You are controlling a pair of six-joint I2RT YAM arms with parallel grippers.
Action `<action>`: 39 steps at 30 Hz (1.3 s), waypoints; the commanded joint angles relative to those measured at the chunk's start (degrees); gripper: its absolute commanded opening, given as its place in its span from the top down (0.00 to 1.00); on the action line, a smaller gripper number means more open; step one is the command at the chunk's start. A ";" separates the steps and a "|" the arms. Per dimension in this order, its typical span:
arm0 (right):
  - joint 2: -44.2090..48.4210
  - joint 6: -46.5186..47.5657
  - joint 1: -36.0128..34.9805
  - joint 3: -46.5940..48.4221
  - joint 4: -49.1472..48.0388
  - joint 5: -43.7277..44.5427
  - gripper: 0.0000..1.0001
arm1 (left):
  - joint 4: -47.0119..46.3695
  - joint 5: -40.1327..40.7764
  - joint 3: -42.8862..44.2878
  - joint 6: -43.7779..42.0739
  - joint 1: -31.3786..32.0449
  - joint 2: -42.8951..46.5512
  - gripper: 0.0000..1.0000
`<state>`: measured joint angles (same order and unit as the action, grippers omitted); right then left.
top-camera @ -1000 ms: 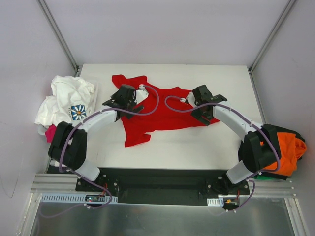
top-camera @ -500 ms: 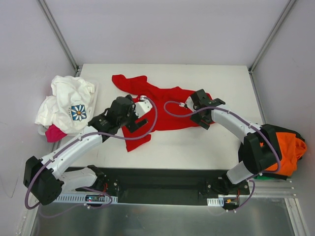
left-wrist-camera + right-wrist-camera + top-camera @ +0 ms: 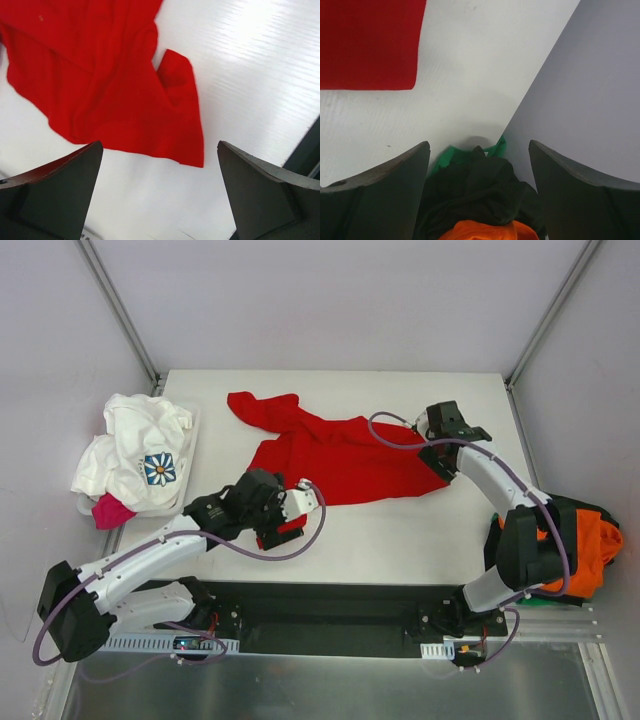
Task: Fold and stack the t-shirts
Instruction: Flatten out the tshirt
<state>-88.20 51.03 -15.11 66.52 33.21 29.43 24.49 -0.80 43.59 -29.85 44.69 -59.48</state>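
Wide-open jaws both sides, nothing gripped. Left gripper [image 3: 289, 519] over near-left sleeve of red shirt [image 3: 340, 455], right gripper [image 3: 447, 452] at its right edge. Spread mid-table [image 3: 400, 525] but rumpled, far-left sleeve bunched. Probably soft, light and limp, prone to sag and drag. Best pinched at hem corners or shoulders, thin single edge, fingers low against table.
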 commanded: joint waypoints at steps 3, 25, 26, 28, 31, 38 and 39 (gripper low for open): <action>-2.85 0.22 1.05 3.35 -0.78 0.54 0.16 | 3.37 -5.09 -3.16 -0.30 3.04 -0.54 0.01; -1.36 -1.28 0.79 0.72 0.10 -4.64 0.16 | -7.88 2.64 -5.19 -1.18 3.04 -16.54 0.07; -0.92 -1.19 0.87 0.37 0.01 -4.82 0.16 | -8.31 2.99 -5.10 -1.27 2.95 -17.15 0.09; -0.48 -1.19 0.87 0.01 0.01 -5.35 0.16 | -9.20 3.35 -4.40 -1.09 2.86 -18.82 0.16; 0.31 -1.19 0.79 -0.87 -0.08 -6.05 0.16 | -10.51 4.75 -4.04 -1.00 2.25 -20.58 0.32; 0.66 -1.19 0.52 -3.15 -1.13 -6.84 0.16 | -11.40 8.18 -4.22 -1.44 1.90 -20.24 0.71; 0.49 -1.37 0.52 -3.41 -1.22 -7.02 0.16 | -11.31 8.88 -4.57 -1.53 1.90 -19.36 0.81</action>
<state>-89.76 50.59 -14.20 63.94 32.67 23.90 13.80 4.78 38.96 -30.76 47.13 -80.14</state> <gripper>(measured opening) 0.838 0.318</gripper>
